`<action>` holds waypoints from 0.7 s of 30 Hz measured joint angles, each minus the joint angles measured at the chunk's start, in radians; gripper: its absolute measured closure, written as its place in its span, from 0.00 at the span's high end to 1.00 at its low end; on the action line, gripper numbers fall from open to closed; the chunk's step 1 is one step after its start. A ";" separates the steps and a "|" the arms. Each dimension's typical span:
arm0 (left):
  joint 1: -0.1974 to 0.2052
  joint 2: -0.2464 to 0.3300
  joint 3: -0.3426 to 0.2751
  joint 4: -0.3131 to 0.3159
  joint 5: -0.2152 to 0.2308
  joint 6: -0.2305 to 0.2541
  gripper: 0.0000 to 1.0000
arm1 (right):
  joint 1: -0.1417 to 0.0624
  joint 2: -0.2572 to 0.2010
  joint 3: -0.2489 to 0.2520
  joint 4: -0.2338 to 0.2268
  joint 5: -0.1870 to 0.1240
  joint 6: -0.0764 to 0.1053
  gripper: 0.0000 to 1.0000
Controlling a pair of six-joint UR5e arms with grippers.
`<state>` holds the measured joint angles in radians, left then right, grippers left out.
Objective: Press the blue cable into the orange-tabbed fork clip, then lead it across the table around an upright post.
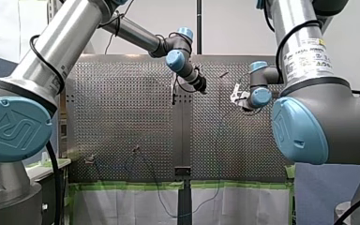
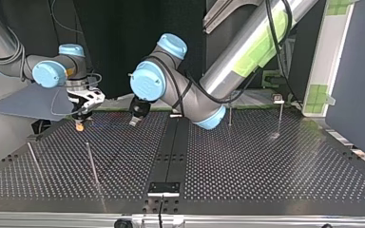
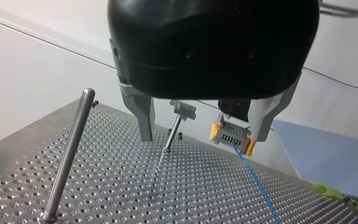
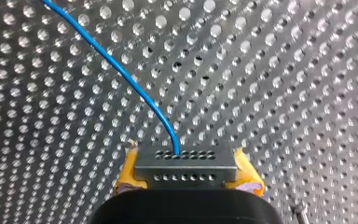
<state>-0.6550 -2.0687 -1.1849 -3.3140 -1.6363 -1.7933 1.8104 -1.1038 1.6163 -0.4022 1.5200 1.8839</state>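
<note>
Early stage, prob. Right pincer [image 4: 187, 179] clamped on grey end block [image 4: 186, 163] of blue cable [image 4: 121, 74], low over desk [image 4: 284, 93] at top view's far left. Left pincer [image 3: 203, 135] wide open, empty. Pressing-in & routing round post [image 3: 70, 154] not yet done.

Cable [image 4: 121, 74] ahead of right gripper [image 4: 186, 181]: bright blue. Block [image 4: 186, 163] between its pads [image 4: 127, 175]: grey metal, two rows of small dark holes. The pads are yellow-orange. Left gripper [image 3: 203, 135]: glossy black shell, grey metal fingers [image 3: 142, 116]. Table [image 4: 298, 93] under both: silver, regular grid of dark holes. Left arm [image 1: 61, 42] and right arm [image 1: 300, 37]: silver tubes, light-blue joint caps.
</note>
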 joint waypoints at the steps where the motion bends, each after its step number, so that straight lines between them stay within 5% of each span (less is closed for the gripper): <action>1: 0.000 0.000 0.000 0.000 0.000 0.000 1.00 | -0.002 -0.009 0.009 0.004 0.000 0.004 0.00; 9: -0.002 0.000 0.001 -0.004 0.001 -0.001 1.00 | -0.017 -0.097 0.085 0.013 -0.004 0.015 0.00; 21: -0.010 0.000 0.000 -0.010 0.024 -0.041 1.00 | -0.031 -0.222 0.096 0.023 -0.057 0.024 0.00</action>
<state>-0.6647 -2.0684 -1.1845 -3.3239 -1.6128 -1.8338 1.7799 -1.3261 1.7127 -0.3791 1.4635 1.9080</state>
